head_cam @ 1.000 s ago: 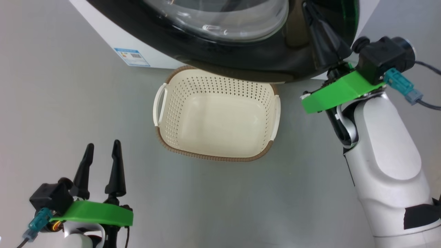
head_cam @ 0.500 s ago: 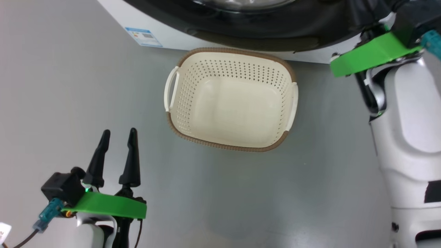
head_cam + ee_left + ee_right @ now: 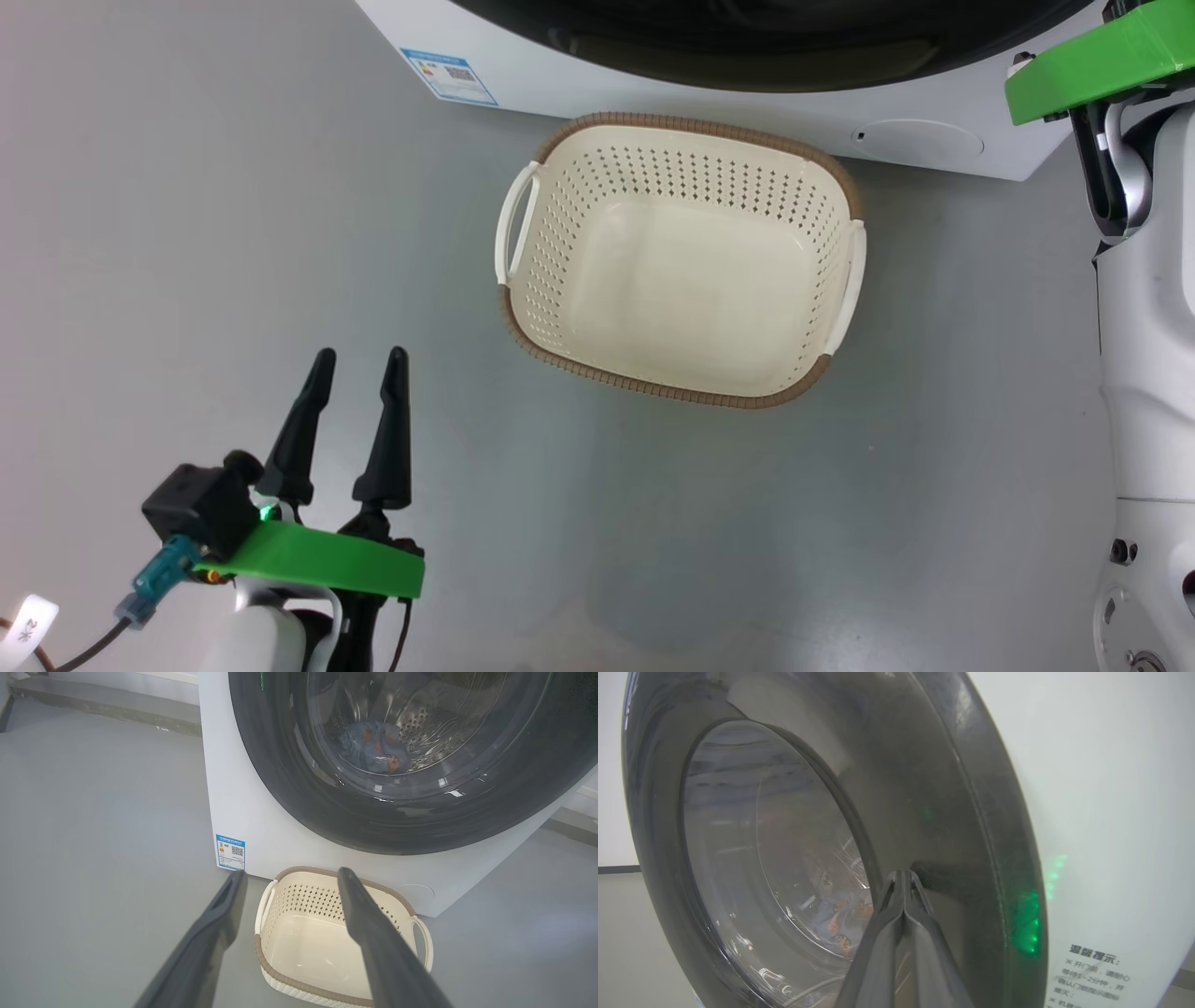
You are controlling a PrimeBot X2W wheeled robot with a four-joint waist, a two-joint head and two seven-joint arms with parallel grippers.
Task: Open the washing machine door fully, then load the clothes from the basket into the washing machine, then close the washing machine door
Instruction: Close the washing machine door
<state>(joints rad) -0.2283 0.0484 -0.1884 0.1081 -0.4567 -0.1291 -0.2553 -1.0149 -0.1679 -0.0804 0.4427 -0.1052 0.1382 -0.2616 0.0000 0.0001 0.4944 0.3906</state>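
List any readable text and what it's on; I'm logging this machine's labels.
"温馨提示:" heads a notice on the washing machine; the lines below are too blurred.
Too small to read: blue label low on its front.
Blurred: white tag by the left arm's cable.

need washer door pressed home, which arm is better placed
Right: the shut right end effector sits at the glossy black rim of the round glazed door. The left end effector hangs open over the grey floor, short of the cream perforated plastic basket.
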